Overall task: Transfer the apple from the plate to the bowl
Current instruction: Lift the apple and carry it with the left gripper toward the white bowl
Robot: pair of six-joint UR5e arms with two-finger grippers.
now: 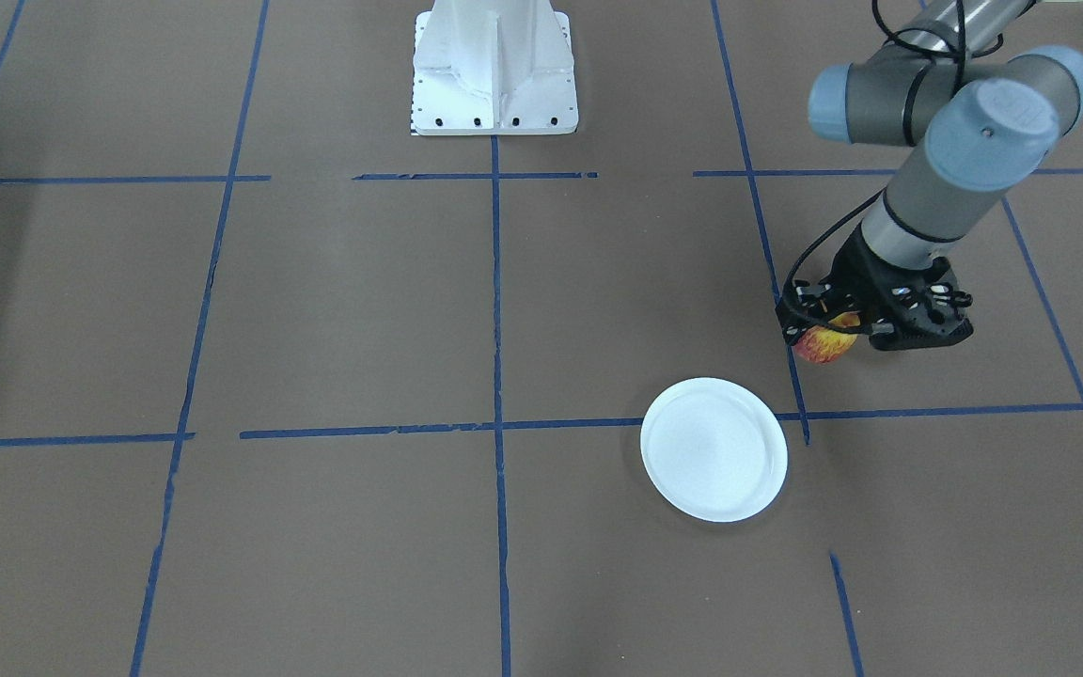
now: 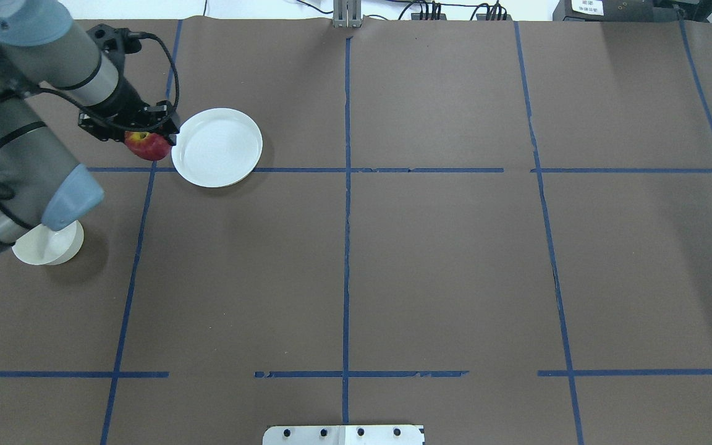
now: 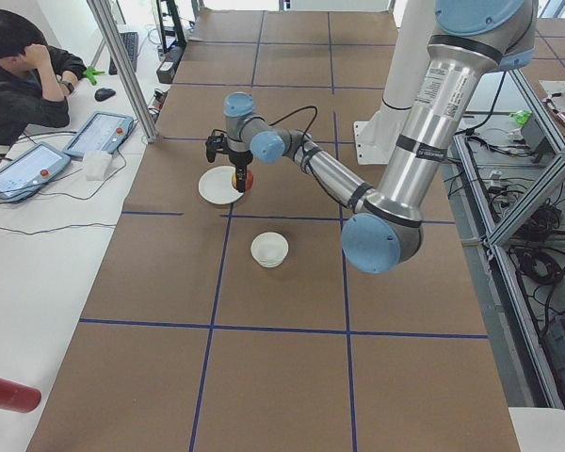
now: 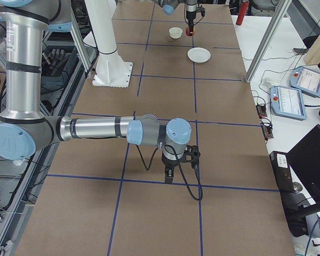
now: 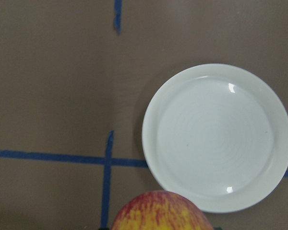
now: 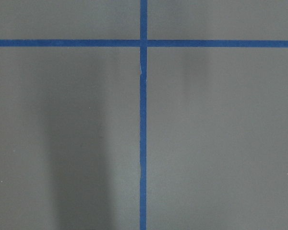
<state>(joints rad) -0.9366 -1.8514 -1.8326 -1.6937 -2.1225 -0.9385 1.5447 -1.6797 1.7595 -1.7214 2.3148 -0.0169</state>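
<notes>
Apple (image 2: 146, 146) held up, just off the plate (image 2: 217, 147).
The left end effector (image 2: 144, 139) is squeezed onto the apple at the plate's 9 o'clock. The bowl (image 2: 47, 245) sits toward 9 o'clock on the brown surface (image 2: 393, 259), half hidden under the left arm (image 2: 22, 142). The right end effector (image 4: 169, 178) is wide open.

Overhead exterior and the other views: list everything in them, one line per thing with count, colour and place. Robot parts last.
apple: one, red and yellow, held above the table just beside the plate
plate: one, white, empty, on the robot's left side of the table
bowl: one, cream-white, empty, nearer the robot than the plate
table: one, brown with blue tape lines
person: one, dark top, seated at the side bench
tablets: two, grey, on that bench
left gripper: one, black, shut on the apple
right gripper: one, black, low over bare table, far from the dishes; open
</notes>
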